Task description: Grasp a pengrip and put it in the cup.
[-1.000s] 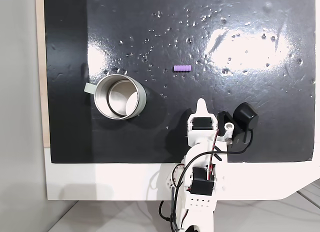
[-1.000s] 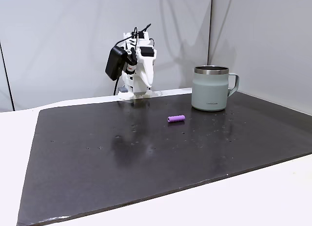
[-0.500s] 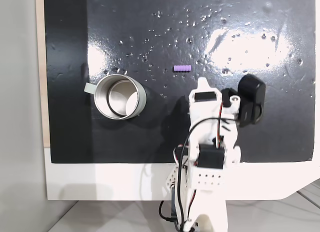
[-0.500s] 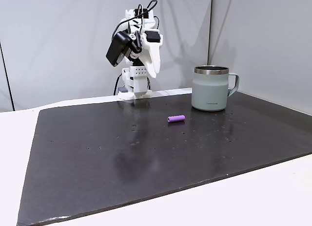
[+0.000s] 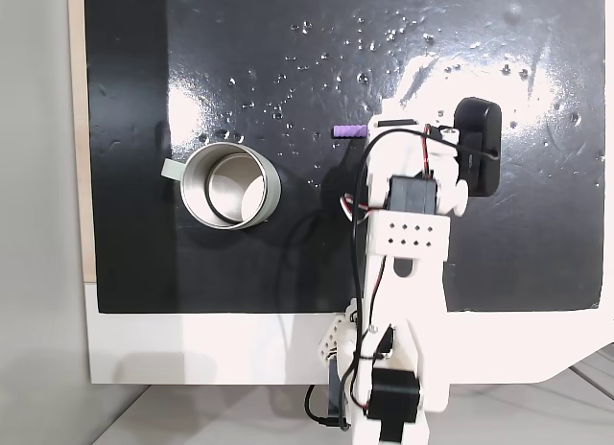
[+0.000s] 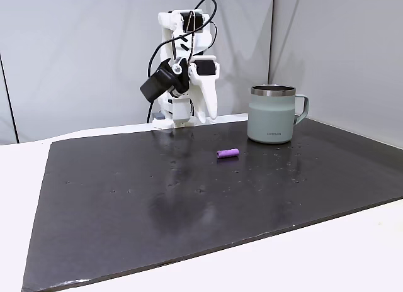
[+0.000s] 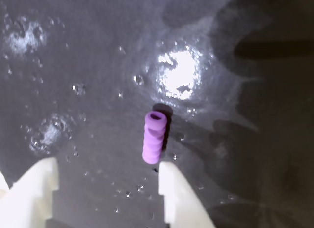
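From above, my arm reaches out over the dark desk [image 5: 240, 42] and hides part of the pengrip [image 5: 345, 131], whose purple end pokes out at its left edge; the cup [image 5: 228, 185] stands well apart to the left in this view, nothing in it. From the side view, my claw [image 6: 204, 116] hangs above the desk behind the pengrip [image 6: 228, 153], which lies flat near the cup [image 6: 273, 114]. In the wrist view my claw [image 7: 105, 181] is spread wide and empty, with the pengrip [image 7: 154, 136] just ahead, nearer the right finger. I judge this the approach; next I probably need to shift slightly, descend and close.
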{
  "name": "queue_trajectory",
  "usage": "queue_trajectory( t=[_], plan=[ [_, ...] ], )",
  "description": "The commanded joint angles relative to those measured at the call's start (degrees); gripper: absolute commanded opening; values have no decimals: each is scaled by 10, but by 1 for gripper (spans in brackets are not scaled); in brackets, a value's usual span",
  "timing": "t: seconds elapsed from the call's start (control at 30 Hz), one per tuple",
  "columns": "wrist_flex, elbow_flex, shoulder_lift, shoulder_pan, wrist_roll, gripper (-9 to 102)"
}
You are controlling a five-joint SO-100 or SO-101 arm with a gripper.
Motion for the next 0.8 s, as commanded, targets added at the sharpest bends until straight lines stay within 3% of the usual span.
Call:
queue_trajectory(
  t=[0.0, 0.77],
  plan=[
    [15, -73, -47, -11, 26, 26],
    [69, -209, -259, -99, 134, 29]
  ],
)
